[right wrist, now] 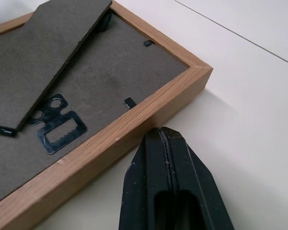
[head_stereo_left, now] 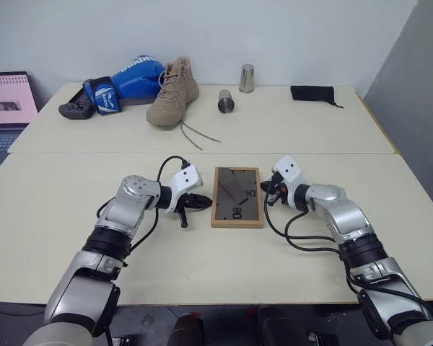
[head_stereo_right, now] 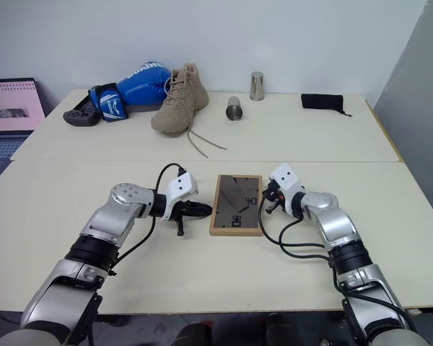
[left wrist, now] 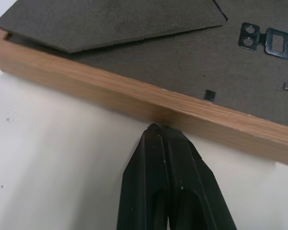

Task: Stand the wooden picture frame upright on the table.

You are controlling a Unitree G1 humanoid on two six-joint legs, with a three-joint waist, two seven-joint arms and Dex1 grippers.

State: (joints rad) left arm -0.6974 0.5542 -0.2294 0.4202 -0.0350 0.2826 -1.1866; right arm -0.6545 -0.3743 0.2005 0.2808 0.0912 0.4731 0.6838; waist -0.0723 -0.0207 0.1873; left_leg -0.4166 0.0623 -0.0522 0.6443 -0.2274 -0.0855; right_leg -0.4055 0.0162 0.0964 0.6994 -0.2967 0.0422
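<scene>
A: Right — the wooden picture frame lies flat on the table, dark grey back up, hinged prop folded against the back. It sits midway between the two arms.

B: Grippers?

A: Left gripper has its fingers pressed together, tips touching or just short of the frame's long wooden edge. Right gripper likewise has its fingers pressed together, tips just beside the opposite long edge, near a corner. Neither is pinching anything.

B: So a squeeze from both sides, by my reading. Risks?

A: Several. The tips are narrow and meet the edge at different points along the frame, so uneven pressure could spin it flat on the smooth top instead of lifting it. If one side pushes harder, the frame slides toward the other arm. Lifted by the edges alone, it may slip out and drop on its face.

B: And the prop?

A: Looks folded flat. If it isn't swung out, the frame stood on edge will likely tip over.

B: Clutter?

A: Boot, boxing glove and two metal cups are well apart, at the far side.
</scene>
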